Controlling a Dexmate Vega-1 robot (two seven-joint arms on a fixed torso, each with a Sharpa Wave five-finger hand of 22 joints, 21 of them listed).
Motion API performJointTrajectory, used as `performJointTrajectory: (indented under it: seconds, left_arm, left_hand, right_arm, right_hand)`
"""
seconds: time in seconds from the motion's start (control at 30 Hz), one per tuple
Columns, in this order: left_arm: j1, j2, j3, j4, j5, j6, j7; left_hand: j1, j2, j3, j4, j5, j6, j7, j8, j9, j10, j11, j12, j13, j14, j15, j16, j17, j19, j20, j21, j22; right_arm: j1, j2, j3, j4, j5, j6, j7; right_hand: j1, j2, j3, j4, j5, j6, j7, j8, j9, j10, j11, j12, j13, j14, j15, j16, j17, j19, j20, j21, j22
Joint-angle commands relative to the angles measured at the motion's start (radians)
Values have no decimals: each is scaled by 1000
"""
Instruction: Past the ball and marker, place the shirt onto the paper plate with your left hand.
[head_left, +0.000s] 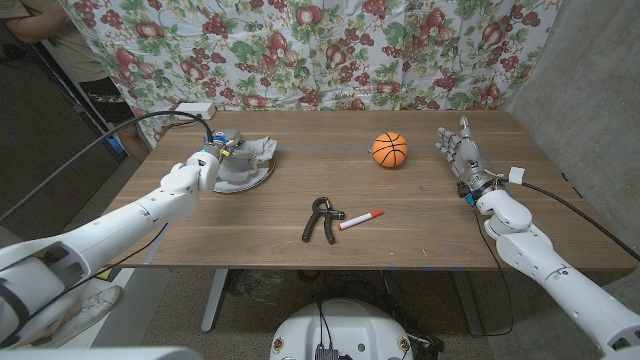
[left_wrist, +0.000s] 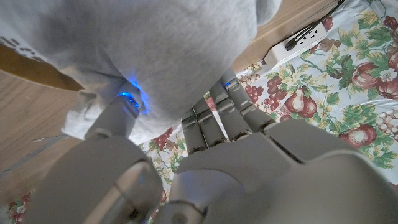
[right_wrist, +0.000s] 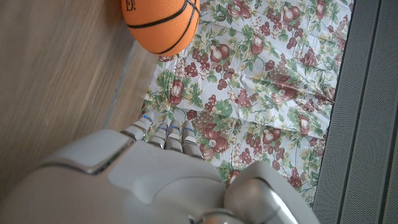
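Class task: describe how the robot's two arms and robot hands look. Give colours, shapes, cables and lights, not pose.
Both arms are smooth, rounded white shells. Each robot hand, left and right, is grey metal with jointed segmented fingers. A black cable loops to the left wrist; another trails from the right. In the left wrist view a blue light glows on a fingertip.

I see soft grey cloth shirt (head_left: 245, 160), matt wood table (head_left: 300, 190), pebbled rubber ball (head_left: 389, 150), smooth plastic marker (head_left: 361, 219).

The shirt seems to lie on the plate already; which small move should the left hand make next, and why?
Probably open the fingers and let go: the gray shirt already lies on the paper plate, and the left hand holds it there.
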Motion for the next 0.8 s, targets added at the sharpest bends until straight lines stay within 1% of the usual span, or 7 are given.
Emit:
performJointTrajectory:
  seconds: [0.03,0.17,0.53,0.57,0.6,0.73,0.8]
  left_arm:
    - [28,15,-25,-42,9,21,11]
    - [35,19,-32,-49,10,22,18]
    - [54,29,-47,-63,6,18,29]
    - [55,29,-49,-66,6,25,25]
    - [56,30,-50,-66,5,21,28]
    - [63,31,-56,-69,4,23,35]
    - [64,33,-57,-67,2,16,38]
  left_hand:
    - [-47,5,-38,0,14,-7,-4,-18,-8,-23,-2,-27,-23,-27,-106,-11,-15,-9,-41,-24,0]
    - [-67,8,-58,0,27,-32,-16,-39,-13,-43,0,-50,-44,-48,-109,-19,-32,-9,-39,-44,-2]
    - [-92,7,-84,3,39,-33,-19,-51,-15,-56,1,-72,-66,-65,-108,-23,-51,-8,-35,-64,-2]
    - [-99,7,-91,3,41,-36,-18,-54,-16,-64,0,-79,-71,-69,-108,-23,-55,-7,-34,-68,-2]
    - [-117,10,-113,4,53,-70,-34,-78,-18,-83,6,-104,-91,-84,-106,-31,-85,0,-34,-83,-2]
    - [-145,9,-143,7,69,-95,-32,-102,-21,-93,7,-131,-118,-118,-109,-40,-126,-7,-32,-111,-4]
    - [-177,12,-184,7,89,-123,-32,-130,-24,-122,9,-172,-152,-173,-111,-47,-175,-13,-23,-146,-6]
  right_arm:
    - [-3,-4,0,-11,1,-3,1]
    - [-6,-6,1,-16,0,-6,-2]
    - [-7,-6,-2,-21,-4,-9,-6]
    - [-5,-6,-3,-17,-8,-4,-3]
    - [-5,-6,-3,-20,-6,-8,-5]
    - [-1,-4,-6,-18,-9,-9,-5]
    - [1,-4,-8,-15,-13,-6,-4]
  right_hand:
    - [2,17,4,1,-3,9,0,-2,3,8,0,1,1,-1,2,2,3,1,4,-4,2]
    - [2,17,4,1,-3,9,0,-2,3,8,-3,1,1,-1,2,2,3,1,4,-4,2]
    - [2,17,5,0,-4,9,0,-2,3,9,-2,2,1,-2,2,2,3,1,4,-4,2]
    - [2,17,5,0,-4,9,0,-2,3,9,-1,2,1,-2,2,2,3,1,4,-4,2]
    - [2,17,5,0,-4,8,1,-2,3,8,-2,1,1,-2,2,2,3,1,4,-4,2]
    - [2,17,5,0,-4,10,1,-2,3,9,-1,1,1,-1,2,2,3,1,4,-4,2]
    - [2,17,5,0,-4,9,0,-2,3,9,0,1,1,-1,2,2,3,1,4,-4,2]
